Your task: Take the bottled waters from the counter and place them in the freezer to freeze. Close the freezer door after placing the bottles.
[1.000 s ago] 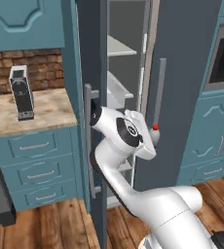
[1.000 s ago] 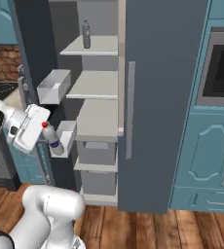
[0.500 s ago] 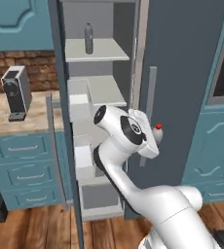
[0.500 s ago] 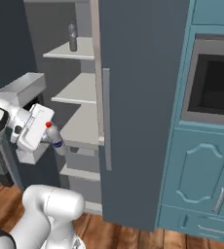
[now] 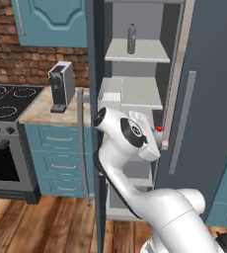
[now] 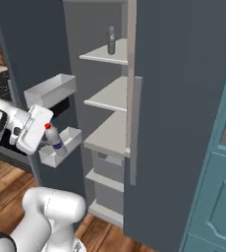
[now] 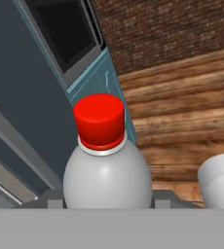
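**Second bottle in the jaws, freezer shelves lying ahead**

The gripper [image 6: 45, 140] is holding the red-capped bottle [image 6: 52, 138]; its jaws are standing narrow, clamped near the bottle's neck, with the red cap [image 7: 100, 121] close to the hand, so the bottle's long axis is running along the gripper. In the right base view the bottle is hanging just in front of the white bins [image 6: 62, 146] on the open freezer door [image 6: 31, 59].

The grey-blue bottle [image 5: 131, 38] is already standing upright on an upper shelf [image 5: 135, 52] of the freezer [image 6: 110, 98]. Seen from the right base view, the open shelves are lying at about two o'clock from the held bottle, with the middle shelf [image 6: 110, 96] nearest. The coming move probably turns on that offset: the bottle needs carrying rightward and inward past the door bins, and then setting upright.

The counter [image 5: 46, 109] is carrying a coffee machine [image 5: 61, 85].
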Available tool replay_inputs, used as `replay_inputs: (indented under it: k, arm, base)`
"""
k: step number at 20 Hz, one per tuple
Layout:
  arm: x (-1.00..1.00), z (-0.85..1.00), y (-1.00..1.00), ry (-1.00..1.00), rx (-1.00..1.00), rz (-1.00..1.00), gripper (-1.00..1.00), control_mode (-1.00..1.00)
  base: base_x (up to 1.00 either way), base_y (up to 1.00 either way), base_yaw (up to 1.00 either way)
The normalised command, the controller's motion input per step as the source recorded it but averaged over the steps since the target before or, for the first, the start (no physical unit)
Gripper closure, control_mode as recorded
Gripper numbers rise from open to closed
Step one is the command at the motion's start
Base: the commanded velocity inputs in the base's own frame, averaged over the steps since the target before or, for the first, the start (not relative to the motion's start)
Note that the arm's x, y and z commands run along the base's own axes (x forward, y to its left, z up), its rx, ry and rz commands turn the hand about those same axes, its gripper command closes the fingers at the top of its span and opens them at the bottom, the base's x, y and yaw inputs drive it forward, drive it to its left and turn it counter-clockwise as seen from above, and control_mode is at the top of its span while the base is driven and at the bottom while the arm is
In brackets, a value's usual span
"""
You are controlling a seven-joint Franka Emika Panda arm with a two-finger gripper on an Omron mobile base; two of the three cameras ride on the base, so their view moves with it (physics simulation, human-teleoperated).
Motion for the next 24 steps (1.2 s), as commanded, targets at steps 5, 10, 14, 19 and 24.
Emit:
replay_inputs:
  k: [5, 10, 14, 19, 24]
  arm:
    - [0.00, 0.00, 0.00, 0.00, 0.00, 0.00, 1.00, 1.00]
    - [0.00, 0.00, 0.00, 0.00, 0.00, 0.00, 1.00, 1.00]
    - [0.00, 0.00, 0.00, 0.00, 0.00, 0.00, 1.00, 1.00]
    - [0.00, 0.00, 0.00, 0.00, 0.00, 0.00, 1.00, 1.00]
    - [0.00, 0.00, 0.00, 0.00, 0.00, 0.00, 1.00, 1.00]
  base:
    - [0.51, 0.00, 0.20]
    - [0.67, -0.18, 0.13]
    - [0.49, -0.29, 0.07]
    - [0.20, -0.36, 0.08]
    - [-0.61, -0.20, 0.00]
